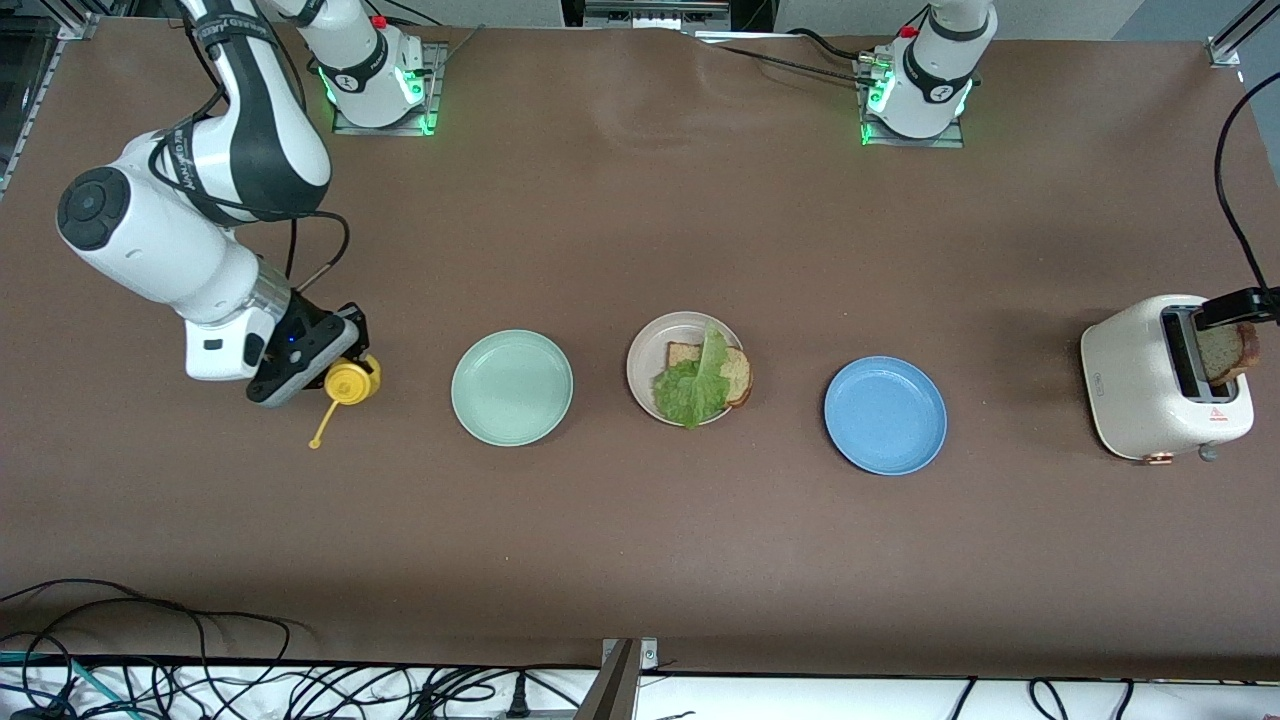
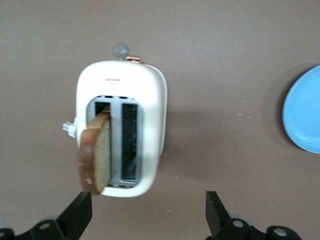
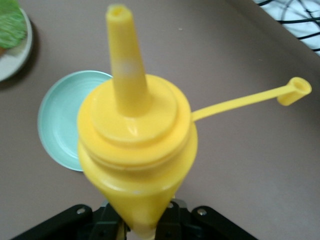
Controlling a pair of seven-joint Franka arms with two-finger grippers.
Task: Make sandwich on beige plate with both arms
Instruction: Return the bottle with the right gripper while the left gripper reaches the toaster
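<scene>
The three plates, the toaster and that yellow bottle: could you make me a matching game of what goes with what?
Things:
1. beige plate
2. toaster
3. yellow squeeze bottle
4. mint-green plate

States:
A. bare, nothing on it
B. gripped by the right gripper
C. carries a bread slice with lettuce on top
D. a second bread slice sticks out of its slot, the open left gripper over it

Pairs: 1-C, 2-D, 3-B, 4-A

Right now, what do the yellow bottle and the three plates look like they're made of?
The yellow bottle, held by the right gripper, looks like soft squeeze plastic: evenly coloured, slightly glossy, with a moulded nozzle and tethered cap. The mint-green plate, beige plate and blue plate look matte and uniform, probably plastic or melamine, though glazed ceramic can't be ruled out.
</scene>
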